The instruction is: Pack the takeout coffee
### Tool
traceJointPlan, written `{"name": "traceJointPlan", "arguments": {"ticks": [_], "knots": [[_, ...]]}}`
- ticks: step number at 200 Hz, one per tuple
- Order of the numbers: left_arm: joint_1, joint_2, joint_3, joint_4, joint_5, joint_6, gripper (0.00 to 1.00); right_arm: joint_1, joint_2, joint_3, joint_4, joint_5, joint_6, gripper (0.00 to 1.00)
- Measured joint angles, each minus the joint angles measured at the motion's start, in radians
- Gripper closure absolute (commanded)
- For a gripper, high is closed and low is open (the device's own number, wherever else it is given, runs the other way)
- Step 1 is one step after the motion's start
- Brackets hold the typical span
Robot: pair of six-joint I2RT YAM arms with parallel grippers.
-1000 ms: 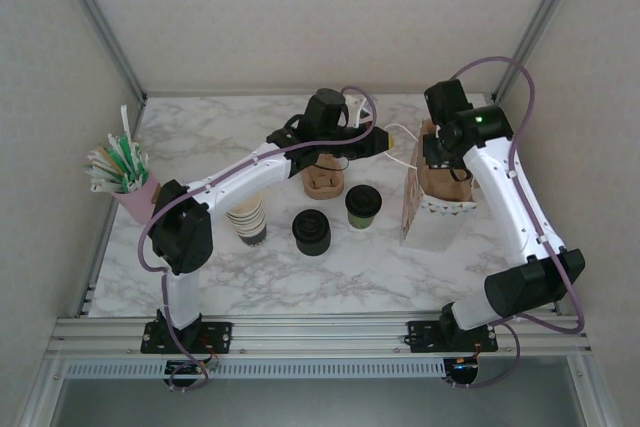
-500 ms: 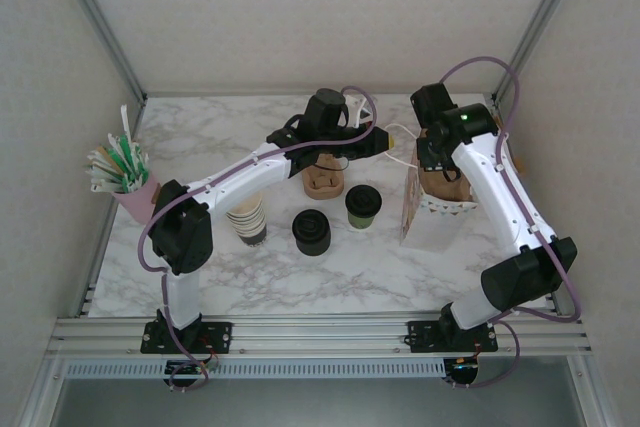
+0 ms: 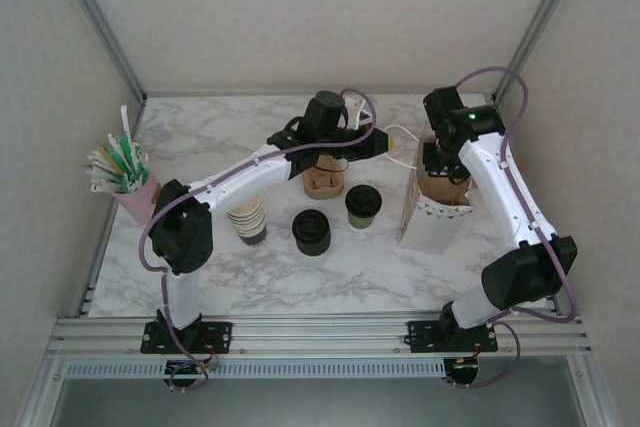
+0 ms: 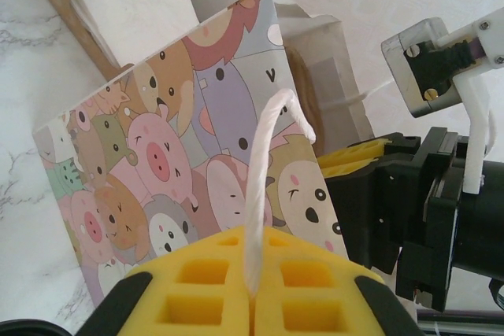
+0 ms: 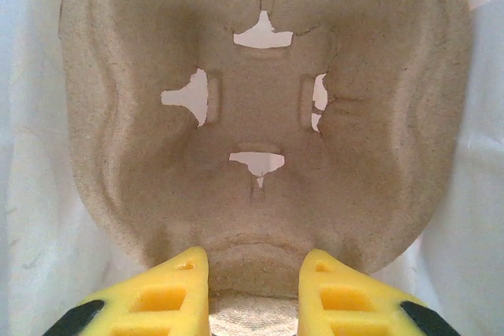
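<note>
The takeout coffee (image 3: pixel 362 204), an olive-green cup with a black lid, stands upright on the marble table between the two arms, and neither gripper touches it. My left gripper (image 3: pixel 383 142) (image 4: pixel 256 234) is shut on the white cord handle (image 4: pixel 264 171) of the cartoon-animal paper bag (image 3: pixel 425 215) (image 4: pixel 181 163) and holds that side up. Above the bag's mouth, my right gripper (image 3: pixel 442 162) (image 5: pixel 256 261) is shut on the near rim of a brown pulp cup carrier (image 5: pixel 260 116) (image 3: pixel 447 187). The carrier sits inside the bag between its white walls.
A stack of black lids (image 3: pixel 311 231) and a cream stack of lidless cups (image 3: pixel 247 219) stand left of the coffee. More pulp carriers (image 3: pixel 323 182) are piled under the left forearm. A pink cup of stirrers (image 3: pixel 125 182) stands at the far left.
The right arm's elbow has swung and its wrist has shifted a little over the bag, the carrier still in its grip. The left arm has not moved.
</note>
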Motion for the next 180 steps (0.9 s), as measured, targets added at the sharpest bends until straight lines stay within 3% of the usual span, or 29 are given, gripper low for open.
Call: {"name": "traceJointPlan", "arguments": {"ticks": [45, 180], "knots": [[0.005, 0.0, -0.024, 0.013, 0.0, -0.012, 0.98, -0.005, -0.002, 0.0, 0.003, -0.077, -0.007, 0.83], [-0.023, -0.134, -0.181, 0.071, -0.031, -0.07, 0.94, -0.007, 0.118, 0.05, 0.051, -0.122, -0.065, 0.84]]}}
